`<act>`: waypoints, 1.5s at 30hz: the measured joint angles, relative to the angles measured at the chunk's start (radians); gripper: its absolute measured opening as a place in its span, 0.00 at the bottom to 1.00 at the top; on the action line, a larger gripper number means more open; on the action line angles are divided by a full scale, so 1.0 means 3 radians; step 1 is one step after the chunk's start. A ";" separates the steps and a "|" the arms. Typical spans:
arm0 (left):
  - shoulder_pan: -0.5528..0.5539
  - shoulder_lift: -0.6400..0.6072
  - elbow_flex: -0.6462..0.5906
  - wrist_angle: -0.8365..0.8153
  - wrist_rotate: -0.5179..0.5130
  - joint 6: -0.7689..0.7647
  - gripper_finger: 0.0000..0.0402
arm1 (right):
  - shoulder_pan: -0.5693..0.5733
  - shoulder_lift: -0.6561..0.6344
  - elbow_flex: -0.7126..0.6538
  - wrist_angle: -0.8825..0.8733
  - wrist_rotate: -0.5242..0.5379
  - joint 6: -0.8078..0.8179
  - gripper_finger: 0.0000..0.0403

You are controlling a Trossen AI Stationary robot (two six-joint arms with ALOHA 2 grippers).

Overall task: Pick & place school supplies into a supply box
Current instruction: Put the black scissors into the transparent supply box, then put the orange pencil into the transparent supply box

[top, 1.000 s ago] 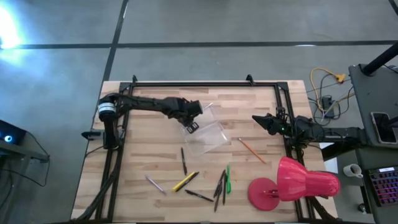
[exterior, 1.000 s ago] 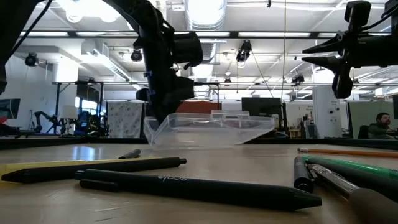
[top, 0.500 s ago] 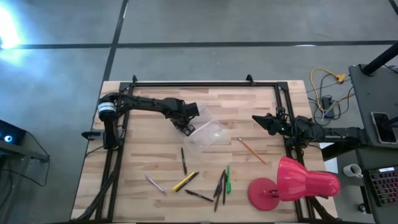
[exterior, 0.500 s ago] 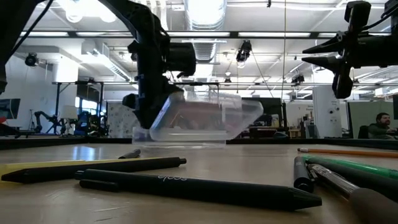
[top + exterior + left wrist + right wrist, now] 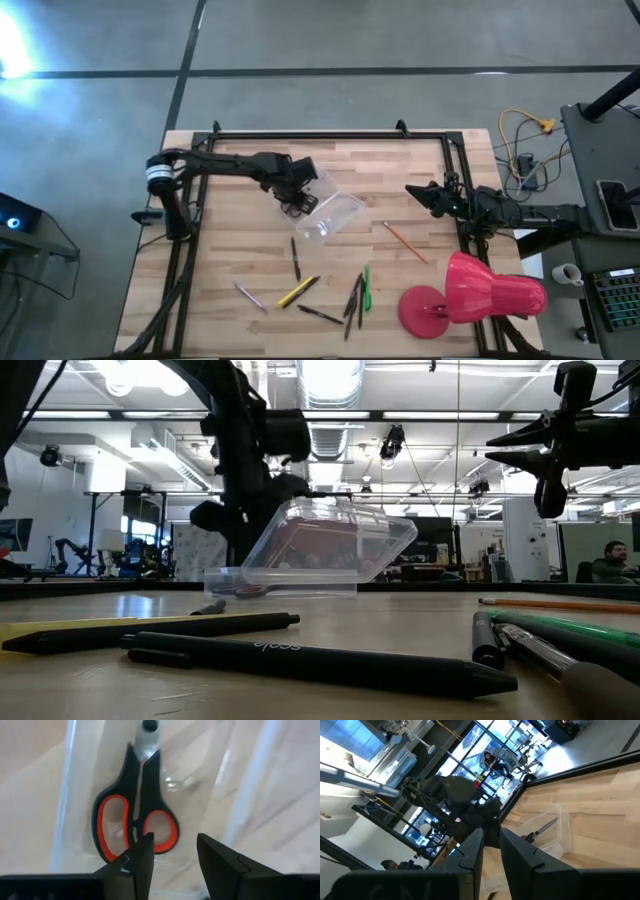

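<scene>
Wooden tabletop under me: my left gripper has just let its fingers spread beside the supply box, which has dropped from my lift and now seems to rest tilted, scissors inside. Pens still wait. My right gripper hovers narrow, empty.

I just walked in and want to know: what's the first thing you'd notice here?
The big red lamp at the table's near right corner jumps out first. Next, the clear box in the middle, tilted up on one side with red-handled scissors inside, and the left gripper right beside it. Pens and pencils lie scattered on the wood in front.
</scene>
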 joint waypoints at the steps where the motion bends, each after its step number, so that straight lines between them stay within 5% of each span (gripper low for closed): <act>1: -0.0001 -0.0055 0.0000 -0.0002 0.0000 0.0000 0.33 | 0.0000 0.0000 0.0000 0.0000 0.0001 0.0000 0.15; 16: -0.0128 -0.0872 -0.0409 0.0119 -0.0181 0.0312 0.33 | 0.0000 0.0000 0.0000 0.0047 0.0116 0.0563 0.15; 29: -0.0114 -0.0759 -0.1294 0.1564 -0.0290 0.0102 0.33 | 0.0000 0.0554 -0.0001 0.0219 0.0155 0.0888 0.15; 38: -0.0117 -0.0423 -0.1311 0.1637 -0.0348 0.0050 0.33 | 0.0000 0.1075 -0.0001 0.0740 0.0137 0.0874 0.15; 45: -0.0124 -0.0422 -0.1061 0.1679 0.0023 0.0043 0.33 | 0.0001 0.1374 -0.0001 0.0905 -0.0135 0.0834 0.15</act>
